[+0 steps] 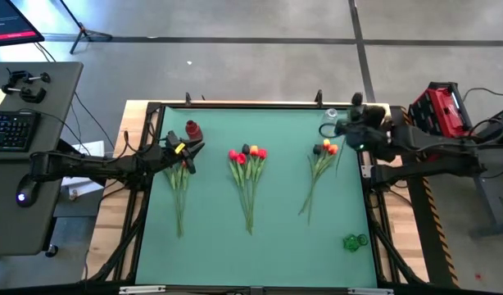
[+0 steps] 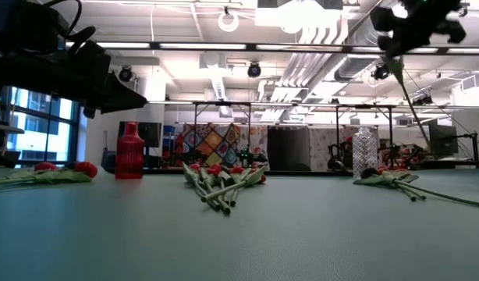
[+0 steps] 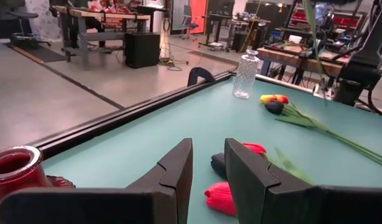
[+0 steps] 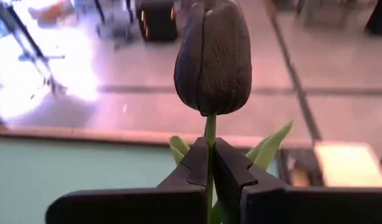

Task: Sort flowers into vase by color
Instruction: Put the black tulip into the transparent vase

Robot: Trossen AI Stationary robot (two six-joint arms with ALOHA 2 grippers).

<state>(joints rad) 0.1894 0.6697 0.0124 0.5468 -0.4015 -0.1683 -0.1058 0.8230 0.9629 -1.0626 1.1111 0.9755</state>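
Three bunches of tulips lie flat on the green mat: a left bunch point(image 1: 179, 176), a middle bunch point(image 1: 248, 164) and a right bunch point(image 1: 321, 160). A red vase point(image 1: 192, 129) stands near the far left, and a clear vase point(image 1: 329, 115) near the far right. My left gripper point(image 3: 208, 168) hovers open just above the heads of the left bunch point(image 3: 221, 196). My right gripper point(image 4: 209, 158) is raised beside the clear vase, shut on a near-black tulip point(image 4: 213, 56). My right gripper pinches the near-black tulip's green stem point(image 4: 210, 127) just under the head, between the two fingertips. The fingers lie across the stem. The tulip is lifted clear of the mat, with its head above the fingers and its long stem point(image 2: 411, 101) hanging down at a slant.
A small green vase point(image 1: 354, 241) stands near the mat's near right corner. The mat's raised dark rim point(image 3: 116, 121) runs along the far edge behind the vases. Bare mat lies between the bunches and along the near side.
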